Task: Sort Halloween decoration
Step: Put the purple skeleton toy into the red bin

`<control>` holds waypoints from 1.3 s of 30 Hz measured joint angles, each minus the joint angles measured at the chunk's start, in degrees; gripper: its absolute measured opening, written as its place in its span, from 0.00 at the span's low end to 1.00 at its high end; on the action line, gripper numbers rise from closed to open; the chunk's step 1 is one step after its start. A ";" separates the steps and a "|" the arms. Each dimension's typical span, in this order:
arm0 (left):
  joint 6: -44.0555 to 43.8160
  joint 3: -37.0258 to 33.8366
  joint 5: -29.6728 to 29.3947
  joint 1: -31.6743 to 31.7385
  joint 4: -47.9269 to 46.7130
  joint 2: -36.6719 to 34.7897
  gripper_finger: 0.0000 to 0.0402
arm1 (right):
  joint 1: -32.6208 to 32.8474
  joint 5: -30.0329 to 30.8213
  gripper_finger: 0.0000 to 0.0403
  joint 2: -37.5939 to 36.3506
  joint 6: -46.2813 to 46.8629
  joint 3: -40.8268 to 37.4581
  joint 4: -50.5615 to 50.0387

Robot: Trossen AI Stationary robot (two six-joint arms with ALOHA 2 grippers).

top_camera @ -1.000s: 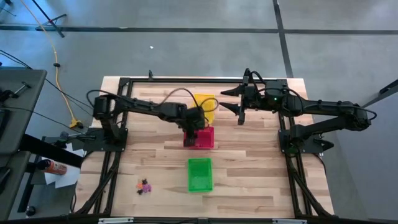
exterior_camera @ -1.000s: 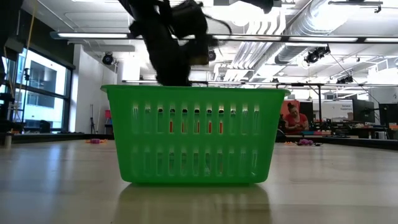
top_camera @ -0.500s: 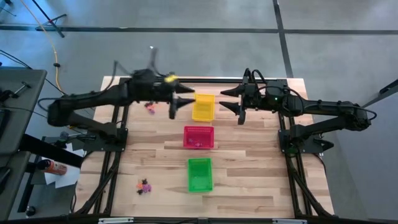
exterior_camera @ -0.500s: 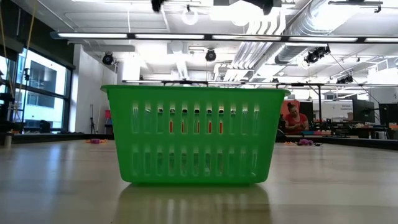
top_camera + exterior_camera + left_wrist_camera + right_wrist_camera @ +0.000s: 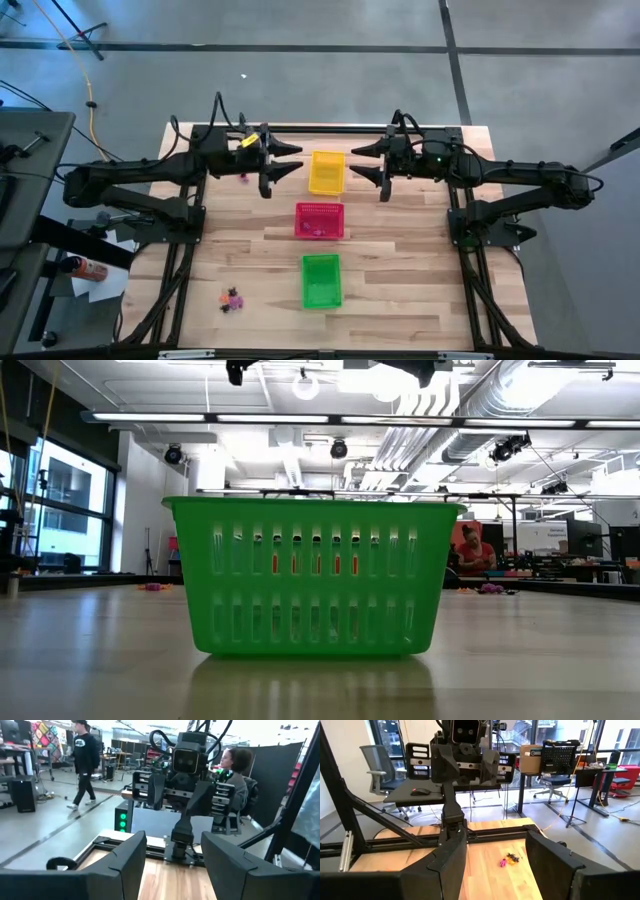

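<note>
While both arms hover over the desk (image 5: 400, 260) rear, left hand (image 5: 283, 171) and right hand (image 5: 366, 165) hold fingers apart, empty. Trinkets (image 5: 232, 298) lie at 8 o'clock of the green basket (image 5: 321, 281); more (image 5: 242, 176) lie beside the left hand.

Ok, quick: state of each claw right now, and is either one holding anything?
Left claw: open, holding nothing, raised near the yellow basket.
Right claw: open, holding nothing, raised on the basket's other side.
</note>
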 joint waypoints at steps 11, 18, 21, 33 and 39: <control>0.18 0.00 -0.50 0.00 -0.04 0.01 0.44 | -3.56 20.72 0.50 0.42 16.82 2.54 -10.03; 0.23 0.00 -0.90 0.00 -0.13 0.02 0.44 | -23.19 18.93 0.50 8.39 30.16 18.68 -54.86; 0.23 0.00 -0.90 0.00 -0.81 0.02 0.44 | -30.85 15.07 0.50 13.42 29.23 19.67 -62.82; 0.23 0.00 -0.92 0.00 -4.39 0.02 0.44 | -50.21 -4.77 0.50 22.80 43.38 -0.71 -50.70; 0.23 0.00 -0.94 0.00 -4.39 0.02 0.44 | -49.48 -4.02 0.50 22.76 56.09 -7.32 -45.00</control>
